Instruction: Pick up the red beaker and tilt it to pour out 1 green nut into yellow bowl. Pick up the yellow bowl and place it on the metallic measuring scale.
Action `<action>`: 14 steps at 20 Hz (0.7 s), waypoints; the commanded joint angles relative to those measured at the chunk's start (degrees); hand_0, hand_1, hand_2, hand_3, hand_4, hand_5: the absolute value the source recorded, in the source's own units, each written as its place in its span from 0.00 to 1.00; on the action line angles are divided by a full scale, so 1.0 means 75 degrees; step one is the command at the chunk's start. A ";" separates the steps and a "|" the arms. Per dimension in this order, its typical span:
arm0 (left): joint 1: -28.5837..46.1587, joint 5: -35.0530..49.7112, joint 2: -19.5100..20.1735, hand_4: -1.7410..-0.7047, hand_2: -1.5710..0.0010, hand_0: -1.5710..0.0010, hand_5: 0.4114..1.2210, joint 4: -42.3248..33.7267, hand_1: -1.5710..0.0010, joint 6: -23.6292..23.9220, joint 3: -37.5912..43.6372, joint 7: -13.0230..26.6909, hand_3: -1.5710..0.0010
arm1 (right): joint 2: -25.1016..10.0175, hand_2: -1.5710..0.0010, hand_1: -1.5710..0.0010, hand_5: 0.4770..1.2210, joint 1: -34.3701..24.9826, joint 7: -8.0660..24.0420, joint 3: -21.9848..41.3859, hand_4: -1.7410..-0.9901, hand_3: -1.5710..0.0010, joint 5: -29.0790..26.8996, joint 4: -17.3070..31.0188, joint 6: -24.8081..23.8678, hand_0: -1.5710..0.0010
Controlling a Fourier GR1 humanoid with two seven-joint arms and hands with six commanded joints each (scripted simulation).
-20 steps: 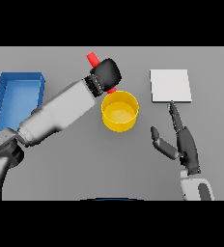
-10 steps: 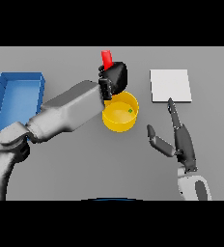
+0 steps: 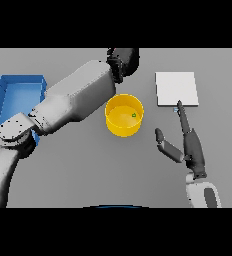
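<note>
Yellow bowl: upright on the grey worktop, centre of the head view, just left of the measuring scale and apart from it. One green nut lies inside, near the right wall.

Red beaker: not visible now. Half a second ago it stood up red above the left hand, tilted over the bowl; now the hand has drawn back beyond the bowl's far rim and covers it. Judgement: the pour is done, one nut delivered, and the beaker must be set down before the bowl is lifted.

Left hand: at the far edge of the worktop, beyond the bowl, fingers curled; presumably round the beaker, though the beaker itself is hidden.

Right hand: on the right, fingers straight and spread from the thumb, holding nothing. One fingertip reaches the near edge of the scale.

Metallic measuring scale: flat pale square, right of the bowl, nothing on it.

Blue tray: far left, partly behind the left arm.
</note>
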 commanded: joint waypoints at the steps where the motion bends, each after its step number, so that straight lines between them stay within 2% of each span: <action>1: -0.0150 0.0128 0.0092 0.01 0.00 0.00 1.00 0.0124 0.00 0.0078 0.0161 -0.0005 0.00 | 0.0023 1.00 1.00 0.28 -0.0070 0.0100 0.0042 0.95 1.00 0.0064 0.0004 -0.0015 1.00; 2: -0.0257 0.0317 0.0223 0.01 0.00 0.00 1.00 0.0287 0.00 0.0197 0.0364 -0.0053 0.00 | -0.0003 1.00 1.00 0.28 -0.0036 0.0124 0.0045 0.96 1.00 0.0087 -0.0075 -0.0019 1.00; 3: -0.0413 0.0545 0.0330 0.01 0.00 0.00 1.00 0.0377 0.00 0.0176 0.0634 0.0044 0.20 | 0.0029 1.00 1.00 0.27 0.0031 0.0060 0.0108 0.95 1.00 0.0144 -0.0074 -0.0029 1.00; 4: -0.0618 0.0683 0.0397 0.01 0.00 0.00 1.00 0.0551 0.00 0.0206 0.0812 0.0075 0.35 | 0.0056 1.00 1.00 0.27 0.0066 0.0139 0.0143 0.95 1.00 0.0164 -0.0121 -0.0021 1.00; 5: -0.0748 0.0974 0.0528 0.01 0.00 0.00 1.00 0.0775 0.00 0.0453 0.1135 -0.0029 0.28 | 0.0061 1.00 1.00 0.27 0.0066 0.0192 0.0147 0.96 1.00 0.0176 -0.0119 -0.0025 1.00; 6: -0.0911 0.1263 0.0634 0.01 0.00 0.00 1.00 0.1051 0.00 0.0445 0.1430 -0.0146 0.22 | 0.0060 1.00 1.00 0.27 0.0007 0.0325 0.0047 0.97 1.00 0.0004 -0.0078 0.0027 1.00; 9: -0.1127 0.2325 0.0948 0.01 0.00 0.00 1.00 0.1730 0.00 0.0249 0.2559 0.0476 0.11 | 0.0043 1.00 1.00 0.27 -0.0099 0.0014 0.0032 0.99 1.00 0.0002 0.0197 0.0019 1.00; 11: -0.1200 0.3048 0.1290 0.00 0.00 0.00 1.00 0.2083 0.00 0.0354 0.3292 0.0857 0.09 | 0.0106 1.00 1.00 0.25 -0.0124 0.0011 0.0068 0.99 1.00 0.0042 0.0197 -0.0033 1.00; 13: -0.1112 0.3714 0.1743 0.00 0.00 0.00 1.00 0.2379 0.00 0.0577 0.3906 0.1173 0.08 | 0.0165 1.00 1.00 0.26 -0.0268 0.0196 0.0040 0.98 1.00 -0.0080 0.0263 0.0020 1.00; 14: -0.0982 0.4092 0.1986 0.00 0.00 0.00 1.00 0.2483 0.00 0.0743 0.4223 0.1360 0.07 | 0.0200 1.00 1.00 0.26 -0.0208 0.0103 0.0044 0.98 1.00 -0.0160 0.0284 0.0056 1.00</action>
